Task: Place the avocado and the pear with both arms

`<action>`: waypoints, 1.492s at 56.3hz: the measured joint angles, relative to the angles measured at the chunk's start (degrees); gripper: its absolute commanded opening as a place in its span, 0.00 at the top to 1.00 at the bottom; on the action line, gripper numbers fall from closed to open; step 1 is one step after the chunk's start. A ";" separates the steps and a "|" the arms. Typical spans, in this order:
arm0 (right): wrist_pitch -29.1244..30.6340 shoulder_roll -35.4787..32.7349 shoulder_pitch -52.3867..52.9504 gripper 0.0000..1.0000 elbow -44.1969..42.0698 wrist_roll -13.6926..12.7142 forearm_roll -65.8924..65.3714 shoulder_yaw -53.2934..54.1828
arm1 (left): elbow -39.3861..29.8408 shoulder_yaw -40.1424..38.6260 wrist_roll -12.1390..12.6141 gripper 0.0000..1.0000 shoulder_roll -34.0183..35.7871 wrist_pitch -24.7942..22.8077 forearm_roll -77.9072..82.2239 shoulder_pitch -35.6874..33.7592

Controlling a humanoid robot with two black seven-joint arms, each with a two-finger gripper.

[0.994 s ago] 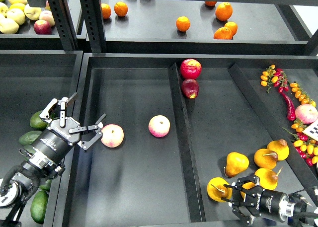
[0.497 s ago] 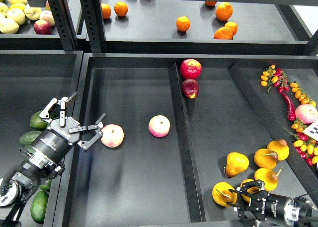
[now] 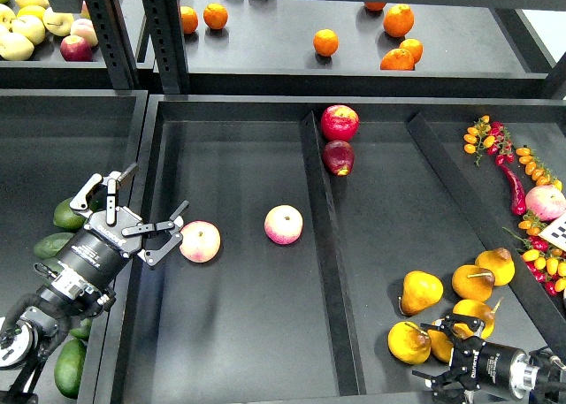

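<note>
My left gripper (image 3: 140, 215) is open and empty. It hovers over the left wall of the middle bin, with a pink-cream round fruit (image 3: 200, 241) just right of its lower finger. Dark green avocados (image 3: 65, 215) lie in the left bin beside and under that arm, with another avocado (image 3: 69, 366) near the front. My right gripper (image 3: 432, 356) is low at the front right, among several yellow-orange pears. Its fingers are at the right side of one pear (image 3: 409, 342). Other pears (image 3: 421, 291) lie just behind it.
A second pink-cream fruit (image 3: 283, 224) lies mid-bin. Two red apples (image 3: 339, 121) sit by the divider (image 3: 329, 262). A red pepper (image 3: 515, 192), small tomatoes and another pink fruit (image 3: 545, 202) fill the right bin. Oranges (image 3: 325, 42) sit on the upper shelf.
My right gripper has drawn back to the right and toward the front edge, and the pear at its fingertips has moved right with it. The left arm has not moved.
</note>
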 measured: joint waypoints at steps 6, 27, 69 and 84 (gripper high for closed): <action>-0.82 0.00 2.09 0.04 0.87 0.00 1.44 0.36 | 0.00 0.00 0.00 0.01 0.00 0.00 0.00 0.00; -8.12 2.78 8.74 0.04 6.73 -0.01 10.19 9.18 | 0.00 -0.02 0.00 0.01 0.00 0.00 0.00 0.54; -12.20 25.17 14.01 0.00 -0.11 -0.01 6.80 38.78 | 3.41 1.40 0.00 0.01 0.00 0.00 -2.16 0.41; -15.14 31.15 10.14 0.00 5.54 7.20 2.10 44.42 | 6.22 2.87 -1.02 0.01 0.00 0.00 -3.49 -1.43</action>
